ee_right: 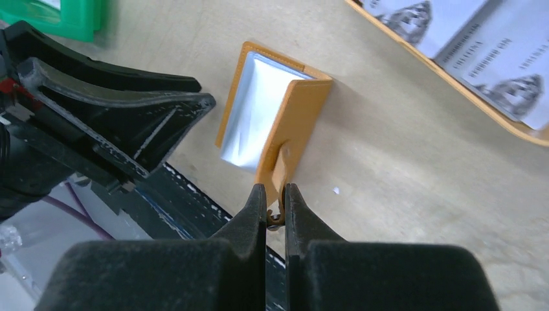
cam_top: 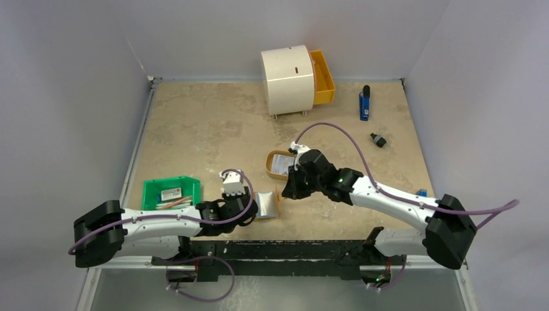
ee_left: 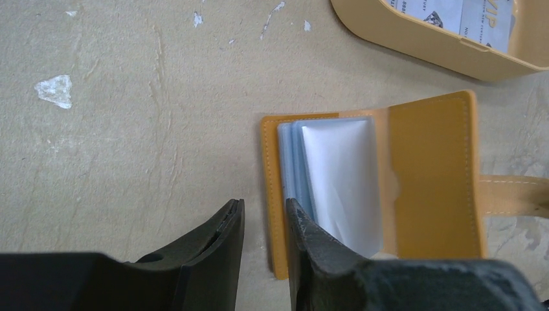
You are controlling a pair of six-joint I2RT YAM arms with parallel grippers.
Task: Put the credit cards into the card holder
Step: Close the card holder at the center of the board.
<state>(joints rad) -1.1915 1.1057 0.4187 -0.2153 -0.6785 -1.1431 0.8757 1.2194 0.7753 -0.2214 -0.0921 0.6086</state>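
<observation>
The tan card holder (cam_top: 267,205) lies open near the table's front edge, its clear sleeves (ee_left: 340,175) facing up and its flap (ee_left: 434,175) folded right. My left gripper (ee_left: 264,204) is open by a narrow gap and straddles the holder's left border, one finger over the sleeves. My right gripper (ee_right: 274,189) is shut on the holder's snap strap (ee_right: 283,162), just right of the holder (ee_right: 298,123). The credit cards (ee_right: 492,52), pale with grey print, lie in a tan tray (cam_top: 268,165) behind the holder. They also show in the left wrist view as cards (ee_left: 453,16).
A green bin (cam_top: 169,193) with small items sits left of the left gripper. At the back stands a white round drawer unit (cam_top: 288,80) with an orange drawer (cam_top: 322,76) pulled out. A blue object (cam_top: 364,103) and a small black one (cam_top: 378,140) lie at the right.
</observation>
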